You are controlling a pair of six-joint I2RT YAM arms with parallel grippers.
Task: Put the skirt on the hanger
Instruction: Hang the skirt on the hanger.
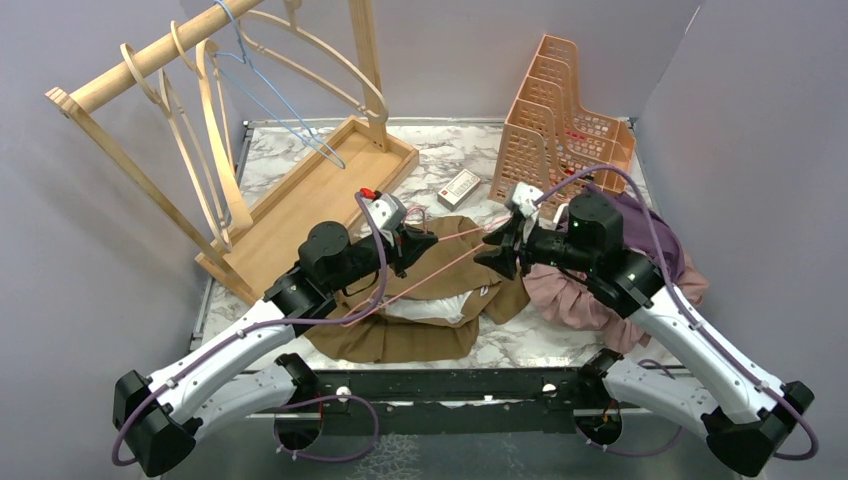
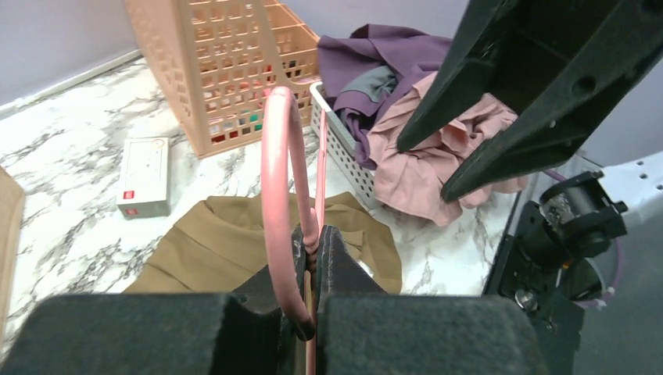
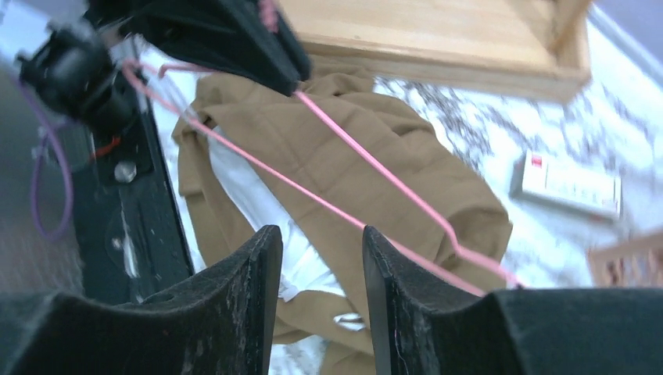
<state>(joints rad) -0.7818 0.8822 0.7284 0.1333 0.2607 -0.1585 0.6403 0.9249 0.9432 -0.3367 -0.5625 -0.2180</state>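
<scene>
Marble table [image 1: 450, 150] bears skirt [image 1: 400, 335]; left wrist view shows left fingers [image 2: 338, 262] clamping hanger [image 2: 275, 156]; right fingers [image 3: 242, 301] apart

No text, brand or number legible in any view.

Only printed item: small white flat cardboard box [image 1: 459, 187], lying on marble tabletop [image 1: 440, 150] just beside peach plastic lattice file rack [image 1: 560, 110].

Red label patch [image 2: 130, 195] at one corner of box top, with tiny light marks inside it, unreadable. Faint grey print on rest of box top, too small and blurred to make out from top, left wrist or right wrist camera.
</scene>
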